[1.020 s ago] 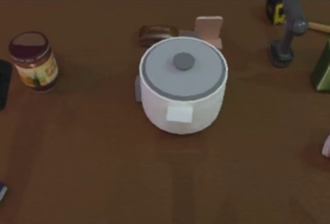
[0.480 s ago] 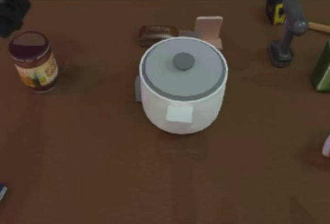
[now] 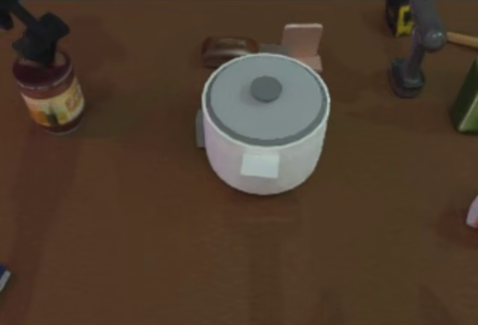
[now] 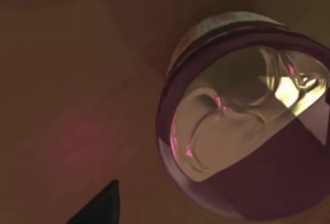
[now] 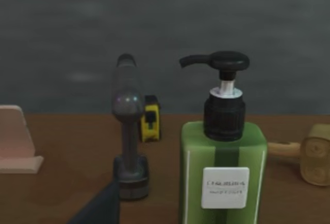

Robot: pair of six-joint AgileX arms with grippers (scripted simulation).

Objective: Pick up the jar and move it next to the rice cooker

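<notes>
The jar [image 3: 51, 90], with a dark red lid and a yellow-orange label, stands upright at the table's far left. My left gripper [image 3: 41, 37] hangs right above its lid, open and holding nothing. The left wrist view looks down on the shiny lid [image 4: 247, 131], with one dark fingertip [image 4: 100, 208] off to its side. The rice cooker [image 3: 265, 119], white with a grey knob, stands at the table's middle, well apart from the jar. My right arm is out of the top view; the right wrist view shows one fingertip [image 5: 100, 208] and nothing held.
Behind the cooker lie a brown object [image 3: 228, 48] and a pink stand [image 3: 302, 41]. At the back right stand a grey tool [image 3: 414, 37], a yellow tape measure [image 3: 399, 11] and a wooden mallet [image 5: 314, 154]. A green pump bottle [image 3: 467, 101] stands at the right edge.
My left gripper has moved from the table's left edge round to the back and now sits over the jar's lid. The jar and the cooker have not moved.
</notes>
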